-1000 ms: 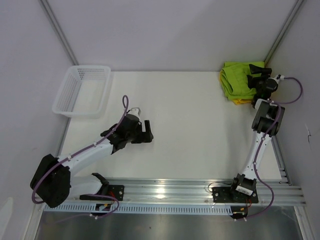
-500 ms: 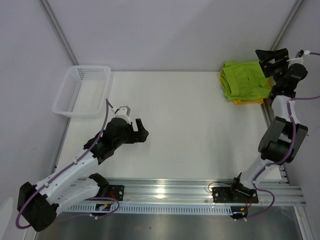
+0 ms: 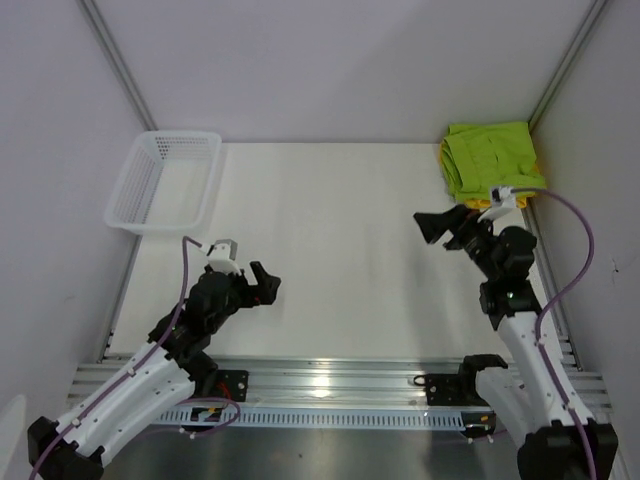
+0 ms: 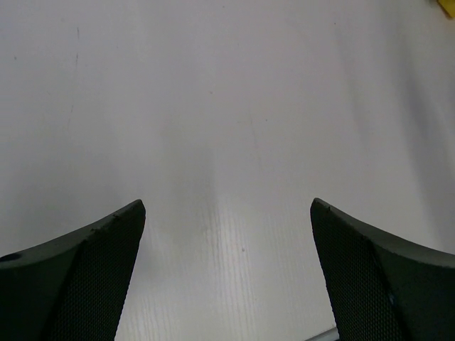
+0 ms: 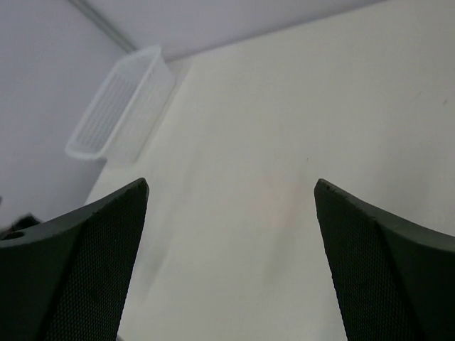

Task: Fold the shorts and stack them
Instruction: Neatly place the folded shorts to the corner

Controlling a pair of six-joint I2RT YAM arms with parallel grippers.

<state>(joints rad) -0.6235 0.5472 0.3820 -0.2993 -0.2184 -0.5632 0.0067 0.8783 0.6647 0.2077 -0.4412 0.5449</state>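
The lime green shorts lie folded in the back right corner of the table. The yellow shorts lie under them, and only a thin edge shows at the near side of the pile. My right gripper is open and empty, well clear of the pile to its near left, and points left across the table. In the right wrist view the gripper holds nothing between its fingers. My left gripper is open and empty over the near left of the table; the left wrist view shows only bare table between its fingers.
A white mesh basket stands at the back left corner; it also shows in the right wrist view. Grey walls close in the back and both sides. A metal rail runs along the near edge.
My right arm has swung away from the shorts pile, back toward the near side, and now points left. My left arm has shifted slightly left and risen a little. Both grippers stay open.
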